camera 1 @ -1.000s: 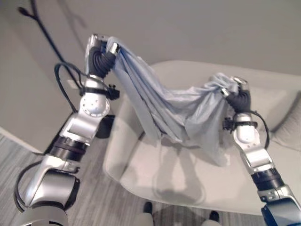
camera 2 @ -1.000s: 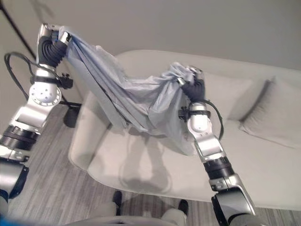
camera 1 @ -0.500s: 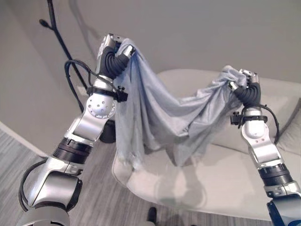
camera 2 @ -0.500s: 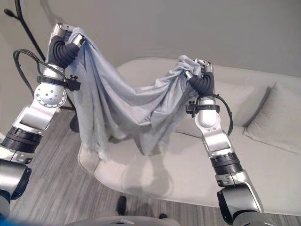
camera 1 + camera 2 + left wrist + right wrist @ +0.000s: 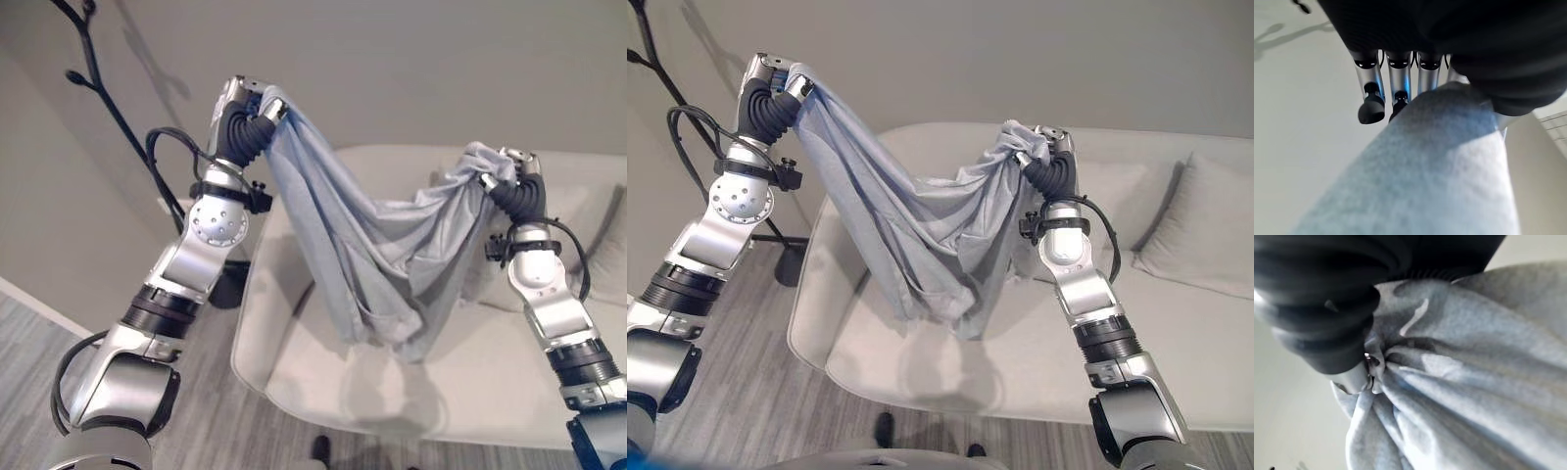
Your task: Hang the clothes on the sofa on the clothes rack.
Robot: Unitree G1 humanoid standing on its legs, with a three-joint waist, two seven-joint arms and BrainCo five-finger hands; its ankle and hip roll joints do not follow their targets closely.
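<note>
Left hand [image 5: 238, 103] at 11 o'clock and right hand [image 5: 511, 168] at 3 o'clock each clutch the grey-blue garment [image 5: 377, 255], sagging above the sofa [image 5: 323, 382]; coat rack [image 5: 93, 78] at 10 o'clock.

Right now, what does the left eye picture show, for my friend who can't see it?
The robot holds a light blue cloth up in the air, stretched between its left hand and right hand, sagging in the middle over a cream sofa. A black clothes rack stands to the left by the wall.
</note>
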